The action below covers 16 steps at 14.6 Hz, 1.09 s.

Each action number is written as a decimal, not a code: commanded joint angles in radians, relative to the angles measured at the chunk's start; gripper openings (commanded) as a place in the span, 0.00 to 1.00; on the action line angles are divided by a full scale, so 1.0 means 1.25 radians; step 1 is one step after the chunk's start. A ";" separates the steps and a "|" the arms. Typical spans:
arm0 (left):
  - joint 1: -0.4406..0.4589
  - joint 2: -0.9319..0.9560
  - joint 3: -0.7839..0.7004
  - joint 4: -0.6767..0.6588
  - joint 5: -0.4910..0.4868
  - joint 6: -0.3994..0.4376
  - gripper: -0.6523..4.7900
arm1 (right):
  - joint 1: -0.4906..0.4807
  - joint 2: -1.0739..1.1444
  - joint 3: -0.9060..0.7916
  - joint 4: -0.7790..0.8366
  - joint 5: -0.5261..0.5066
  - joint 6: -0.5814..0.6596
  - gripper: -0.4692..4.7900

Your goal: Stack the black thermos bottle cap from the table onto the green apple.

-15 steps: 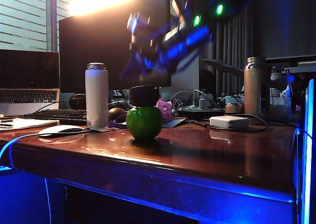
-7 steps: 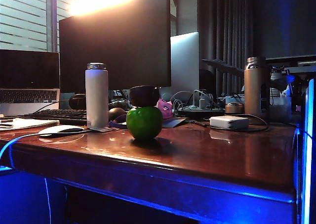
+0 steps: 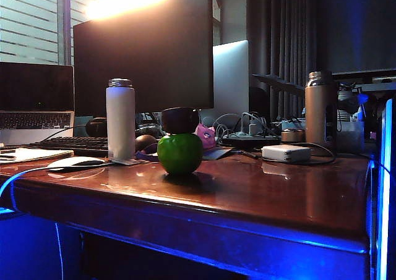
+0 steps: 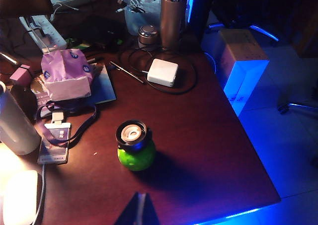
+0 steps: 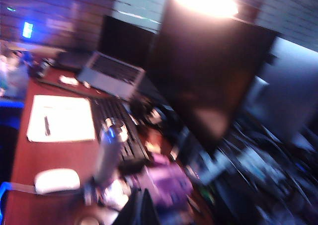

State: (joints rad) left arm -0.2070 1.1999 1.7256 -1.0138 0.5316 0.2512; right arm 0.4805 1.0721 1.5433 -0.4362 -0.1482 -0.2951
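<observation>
With the cap [image 3: 180, 120] sitting on the apple [image 3: 180, 153] mid-desk [image 3: 278, 193], both tools pressed together and empty, left tool [image 4: 138, 210] hovering well away, right tool [image 5: 140, 209] well apart, any bump could roll it off.
</observation>
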 commanded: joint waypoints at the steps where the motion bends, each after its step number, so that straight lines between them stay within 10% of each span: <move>1: 0.000 -0.002 0.002 0.005 0.004 0.002 0.12 | -0.002 -0.150 -0.144 -0.010 0.107 0.002 0.09; 10: 0.000 -0.002 0.002 0.005 0.005 0.002 0.12 | -0.194 -0.598 -0.903 0.160 0.100 0.189 0.09; 16: 0.000 -0.002 0.002 0.005 0.005 0.002 0.12 | -0.251 -0.738 -1.053 0.153 0.081 0.246 0.09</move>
State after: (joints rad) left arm -0.2070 1.2003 1.7256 -1.0138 0.5320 0.2512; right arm 0.1741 0.1509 0.2279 -0.2596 -0.0456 0.0078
